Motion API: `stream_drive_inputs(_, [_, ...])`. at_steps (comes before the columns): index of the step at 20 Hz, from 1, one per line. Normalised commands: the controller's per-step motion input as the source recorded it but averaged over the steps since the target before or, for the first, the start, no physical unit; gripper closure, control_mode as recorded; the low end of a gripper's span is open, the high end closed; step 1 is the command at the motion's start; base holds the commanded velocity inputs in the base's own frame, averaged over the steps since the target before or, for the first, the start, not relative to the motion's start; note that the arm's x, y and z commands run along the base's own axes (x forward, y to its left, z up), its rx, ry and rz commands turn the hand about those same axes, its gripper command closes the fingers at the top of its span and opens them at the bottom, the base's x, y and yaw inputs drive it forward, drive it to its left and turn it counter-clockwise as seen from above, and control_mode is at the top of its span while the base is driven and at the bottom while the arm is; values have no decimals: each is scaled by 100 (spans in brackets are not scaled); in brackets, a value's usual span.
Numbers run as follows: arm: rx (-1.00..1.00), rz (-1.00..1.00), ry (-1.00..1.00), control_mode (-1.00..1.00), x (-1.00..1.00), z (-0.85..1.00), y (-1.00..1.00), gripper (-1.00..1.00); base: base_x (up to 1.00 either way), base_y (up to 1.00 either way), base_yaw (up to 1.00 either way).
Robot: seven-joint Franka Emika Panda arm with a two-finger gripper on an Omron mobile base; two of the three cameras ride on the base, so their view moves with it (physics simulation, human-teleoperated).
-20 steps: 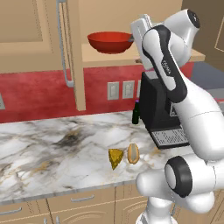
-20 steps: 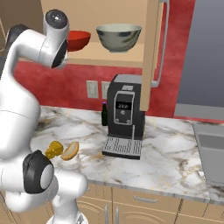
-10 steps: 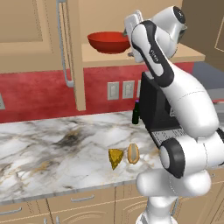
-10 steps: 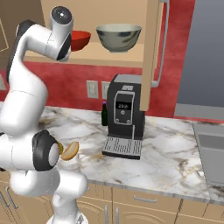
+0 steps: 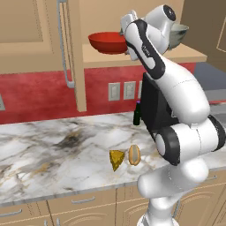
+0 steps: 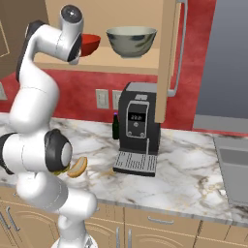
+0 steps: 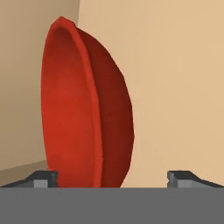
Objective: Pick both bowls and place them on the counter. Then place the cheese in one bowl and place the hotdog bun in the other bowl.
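Red bowl (image 7: 83, 109) sits right before the wide-open gripper (image 7: 111, 177), up on the wooden shelf (image 5: 145, 56).

Glossy and rigid, it looks light but probably slippery and chippable; the thin rim, which lies between the spread fingertips (image 7: 41, 178), seems the surest place to pinch. Nearest on the marble table (image 5: 48, 154) lie one cheese wedge (image 5: 116, 159) and one hotdog bun (image 5: 134, 155), just beside each other, both small and the bun likely soft. Farther up, two bowls rest on the shelf: the red one and the deeper grey-green bowl (image 6: 131, 41).
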Motion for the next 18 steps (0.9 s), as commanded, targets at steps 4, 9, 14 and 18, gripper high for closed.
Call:
stream_drive_inputs(4, [0, 0, 9, -100, 28, -1, 2, -100, 0, 0, 0])
stream_drive_inputs(9, [0, 0, 8, -100, 29, -8, 4, -100, 0, 0, 0])
stream_drive_inputs(14, [0, 0, 6, -100, 20, -16, 6, -100, 0, 0, 0])
stream_drive_inputs(18, [0, 0, 2, -100, 1, -14, 2, 100, 0, 0, 0])
